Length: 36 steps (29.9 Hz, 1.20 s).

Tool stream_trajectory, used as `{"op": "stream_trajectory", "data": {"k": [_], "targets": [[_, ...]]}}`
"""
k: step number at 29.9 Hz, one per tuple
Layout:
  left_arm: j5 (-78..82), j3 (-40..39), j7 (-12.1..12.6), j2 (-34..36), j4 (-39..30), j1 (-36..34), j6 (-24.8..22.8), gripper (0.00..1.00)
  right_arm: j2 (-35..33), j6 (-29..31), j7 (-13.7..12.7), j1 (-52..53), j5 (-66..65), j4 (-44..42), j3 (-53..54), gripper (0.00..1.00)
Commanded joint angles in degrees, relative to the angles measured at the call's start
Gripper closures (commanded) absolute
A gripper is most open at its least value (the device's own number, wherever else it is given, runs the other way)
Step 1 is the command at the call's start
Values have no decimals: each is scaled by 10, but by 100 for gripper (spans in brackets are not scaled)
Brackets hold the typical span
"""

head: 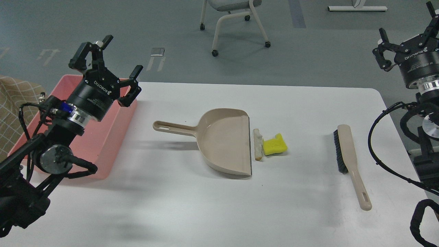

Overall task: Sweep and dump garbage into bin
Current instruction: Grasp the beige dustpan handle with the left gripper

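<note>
Grey floor runs behind a white surface (pixel 205 206), with a wheeled chair (pixel 233 20) parked well back; you have only the head view to go by.

On that surface, the garbage sits near the middle. The yellow sponge chunk (pixel 274 144) lies just right of the off-white stick scrap (pixel 257 144), the two touching or nearly so, and the scrap lies just beside the flat lip of the beige dustpan (pixel 224 142). The sponge is bright yellow with an irregular cut outline; a dark edge shows low on it. The scrap is thin, pale and straight, browned at its near end.

Expect both pieces to be very light. The sponge should be soft and springy, so a hard stroke may flick it over the lip. The scrap looks stiff and may roll. You would not pinch either one; take hold of the tools instead.

The brush (pixel 346 161) lies well to the right, bristles facing left; grip its long beige handle below the bristles. The dustpan handle points left; grip it mid-length. Both look like rigid, smooth plastic, likely slippery.

The pink bin (pixel 109 151) rests at the left edge, well apart from the garbage.

Your left pincer (pixel 113 60) hangs over the bin, fingers spread and empty. Your right pincer (pixel 406 31) is raised at the far right, also spread and empty.
</note>
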Motion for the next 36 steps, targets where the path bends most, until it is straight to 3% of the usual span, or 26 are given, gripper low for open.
{"op": "stream_trajectory", "data": {"k": [1,6,10,19,36], "targets": [[6,2,0,11,-75,56,30,3,-1,0,-1,-4,0,0,0,0],[60,4,-1,2,-84,94,37,4,3,0,-1,-11,0,11,1,0],[122,17,0,-14,-84,120,79,6,0,0,-1,-14,0,18,1,0],[225,65,18,-25,-81,112,121,6,-1,0,-1,-26,0,36,1,0],[274,97,18,-59,-38,111,129,8,-13,0,-1,-56,0,62,7,0]]}}
